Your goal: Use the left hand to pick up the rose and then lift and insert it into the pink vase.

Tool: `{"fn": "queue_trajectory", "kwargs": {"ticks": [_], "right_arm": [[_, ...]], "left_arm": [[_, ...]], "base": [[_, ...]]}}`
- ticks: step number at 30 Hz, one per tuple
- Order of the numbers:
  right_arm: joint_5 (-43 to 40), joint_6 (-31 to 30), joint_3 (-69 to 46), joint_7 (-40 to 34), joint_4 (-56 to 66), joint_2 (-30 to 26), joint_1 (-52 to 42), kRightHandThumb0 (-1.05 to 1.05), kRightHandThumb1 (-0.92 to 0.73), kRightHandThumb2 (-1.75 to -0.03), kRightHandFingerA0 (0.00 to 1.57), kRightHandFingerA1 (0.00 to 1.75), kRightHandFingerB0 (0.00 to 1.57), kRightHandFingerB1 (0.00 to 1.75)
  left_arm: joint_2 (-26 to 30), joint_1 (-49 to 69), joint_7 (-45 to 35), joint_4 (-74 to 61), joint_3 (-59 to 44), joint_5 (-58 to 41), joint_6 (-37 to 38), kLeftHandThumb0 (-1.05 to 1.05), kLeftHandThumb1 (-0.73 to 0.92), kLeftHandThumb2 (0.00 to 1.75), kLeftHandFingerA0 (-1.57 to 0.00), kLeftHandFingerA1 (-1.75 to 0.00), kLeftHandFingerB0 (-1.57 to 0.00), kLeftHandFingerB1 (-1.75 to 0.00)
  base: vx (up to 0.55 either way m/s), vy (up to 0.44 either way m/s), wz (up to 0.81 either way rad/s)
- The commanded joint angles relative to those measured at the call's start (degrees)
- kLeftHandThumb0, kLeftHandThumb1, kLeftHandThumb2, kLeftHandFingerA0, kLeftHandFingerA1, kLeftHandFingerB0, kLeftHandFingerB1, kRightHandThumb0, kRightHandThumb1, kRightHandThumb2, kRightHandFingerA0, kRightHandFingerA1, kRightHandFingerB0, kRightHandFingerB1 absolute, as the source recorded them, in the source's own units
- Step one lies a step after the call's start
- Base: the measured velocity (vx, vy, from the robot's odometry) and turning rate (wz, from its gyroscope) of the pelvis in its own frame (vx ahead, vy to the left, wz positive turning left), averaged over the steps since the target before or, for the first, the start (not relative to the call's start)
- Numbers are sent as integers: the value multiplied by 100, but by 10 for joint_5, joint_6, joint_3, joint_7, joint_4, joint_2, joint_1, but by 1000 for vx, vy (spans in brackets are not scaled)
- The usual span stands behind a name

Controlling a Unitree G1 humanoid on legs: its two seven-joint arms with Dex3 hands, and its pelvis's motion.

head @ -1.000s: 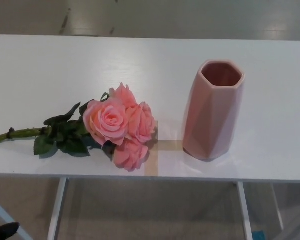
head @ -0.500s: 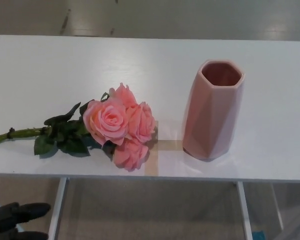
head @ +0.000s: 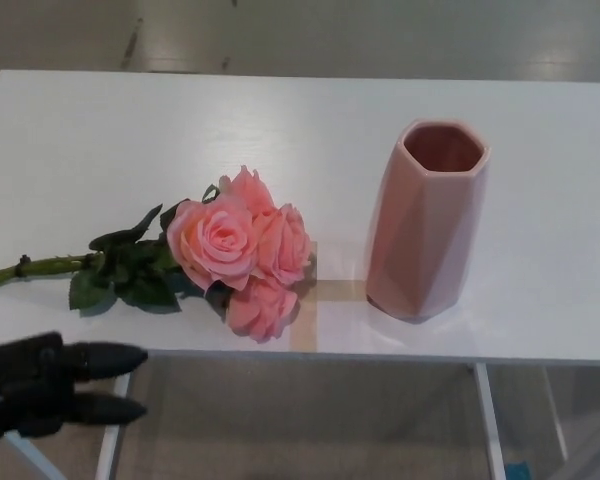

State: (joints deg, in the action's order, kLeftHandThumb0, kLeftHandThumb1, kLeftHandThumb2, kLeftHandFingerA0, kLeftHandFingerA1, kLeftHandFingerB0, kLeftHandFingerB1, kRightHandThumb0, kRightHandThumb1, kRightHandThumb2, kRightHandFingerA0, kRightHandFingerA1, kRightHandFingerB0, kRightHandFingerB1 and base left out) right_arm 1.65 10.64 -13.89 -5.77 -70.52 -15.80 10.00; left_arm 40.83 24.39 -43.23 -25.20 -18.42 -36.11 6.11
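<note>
White table (head: 100,120) holds everything untouched: left hand (head: 50,385) hovers empty, fingers (head: 108,359) spread, rose (head: 225,250) just beyond them, vase (head: 427,225) farther right. Nothing grasped yet.

We see a white bench (head: 280,130) carrying two things. A bunch of pink roses (head: 230,250) lies flat toward our left, its green stem pointing left. A pink vase (head: 425,225) stands upright to its right, well apart.
</note>
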Motion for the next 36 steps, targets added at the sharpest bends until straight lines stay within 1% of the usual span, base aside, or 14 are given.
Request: {"fn": "queue_trajectory", "kwargs": {"ticks": [1,3,4,5,6,10,11,12,13,16,19,23,25,36], "right_arm": [[-8,1,-2,-4,-9,-7,9,-14,-59,-57,62,49,55,46],[-8,1,-2,-4,-9,-7,9,-14,-59,-57,62,49,55,46],[-8,2,-2,-4,-9,-6,9,-14,-59,-57,62,50,54,45],[-9,3,-2,-3,-9,-5,8,-14,-59,-57,62,50,54,45],[-8,2,-1,-3,-8,-5,8,-14,-59,-57,62,50,54,45],[-7,1,-1,-4,-8,-5,9,-14,-59,-57,62,50,55,46],[-7,2,-1,-5,-8,-4,9,-14,-59,-57,63,50,55,46],[-8,1,-2,-5,-9,-5,10,-14,-59,-57,63,50,55,46],[-7,1,-1,-6,-9,-5,11,-15,-59,-57,63,50,55,46],[-7,1,-1,-6,-9,-5,11,-15,-59,-57,63,50,55,46],[-5,2,1,-2,-8,-5,12,-15,-59,-57,63,50,55,46],[-7,3,-1,-1,-8,-5,12,-15,-59,-57,63,50,56,46],[-8,5,-1,-1,-6,-4,11,-15,-59,-57,62,50,55,46],[-12,9,-4,4,-3,-1,10,-16,-59,-57,62,50,55,46]], "left_arm": [[10,-153,152,-151,-40,-133,-77,-42,34,60,-31,-43,-25,-36],[5,-159,154,-156,-44,-133,-91,-42,34,60,-31,-43,-25,-36],[8,-198,160,-125,-26,-56,-96,-45,40,53,-19,-31,-19,-28],[13,-246,168,-86,-1,41,-101,-45,40,53,-19,-31,-19,-28],[17,-271,176,-67,16,90,-109,-27,21,80,0,-48,0,-46],[14,-299,180,-42,37,136,-112,-28,21,80,0,-49,0,-47],[19,-369,188,47,100,242,-90,-48,33,71,0,-20,-6,-30],[22,-394,190,79,122,275,-83,-52,42,54,0,-19,-7,-25],[25,-412,190,102,139,295,-85,-51,34,72,0,-12,-9,-25],[26,-421,191,114,147,302,-83,-51,34,72,0,-12,-9,-25],[40,-495,197,196,228,393,-128,-54,36,71,0,-4,-5,-19],[41,-518,201,220,253,414,-143,-54,36,70,0,-3,-4,-18],[35,-555,198,264,299,452,-174,-53,36,69,0,-1,-3,-16],[14,-602,212,381,384,503,-184,-51,35,67,0,0,-1,-13]], "base": [[0,0,0],[0,0,0],[0,0,0],[0,0,0],[0,0,0],[0,0,0],[0,0,0],[0,0,0],[0,0,0],[0,0,0],[0,0,0],[0,0,0],[0,0,0],[0,0,0]]}}
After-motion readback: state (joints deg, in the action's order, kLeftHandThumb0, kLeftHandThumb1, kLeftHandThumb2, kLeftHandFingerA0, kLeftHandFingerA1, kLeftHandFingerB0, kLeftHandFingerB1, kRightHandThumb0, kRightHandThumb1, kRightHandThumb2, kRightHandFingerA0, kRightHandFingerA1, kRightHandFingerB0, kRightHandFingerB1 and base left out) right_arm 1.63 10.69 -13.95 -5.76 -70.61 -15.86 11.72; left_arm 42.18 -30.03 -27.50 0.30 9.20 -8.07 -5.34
